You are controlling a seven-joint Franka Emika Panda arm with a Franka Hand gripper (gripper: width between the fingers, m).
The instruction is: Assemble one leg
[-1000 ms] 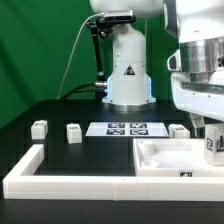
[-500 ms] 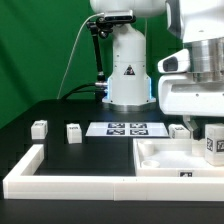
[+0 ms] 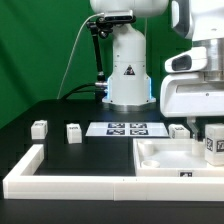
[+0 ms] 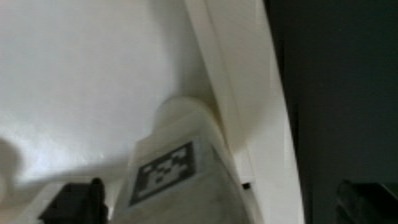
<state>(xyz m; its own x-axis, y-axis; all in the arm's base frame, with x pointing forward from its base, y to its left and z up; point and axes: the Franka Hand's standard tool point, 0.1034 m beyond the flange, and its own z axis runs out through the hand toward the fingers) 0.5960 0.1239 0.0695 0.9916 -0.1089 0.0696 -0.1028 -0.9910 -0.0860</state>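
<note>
The gripper [image 3: 211,133] hangs, jaws spread, above the small white tagged plastic leg [image 3: 213,146]; its tag [image 4: 166,170] carries no readable writing.

Bright even light, soft shadows, wrist view blurred (close up) — exterior sharp

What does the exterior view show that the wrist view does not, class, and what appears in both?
Only the exterior view shows the robot base, the marker board, three loose legs behind on the black table, and the L-shaped border wall.
Only the wrist view shows, close up, the tag on the leg below the open gripper.
Both show that leg standing in the tray-like part.
</note>
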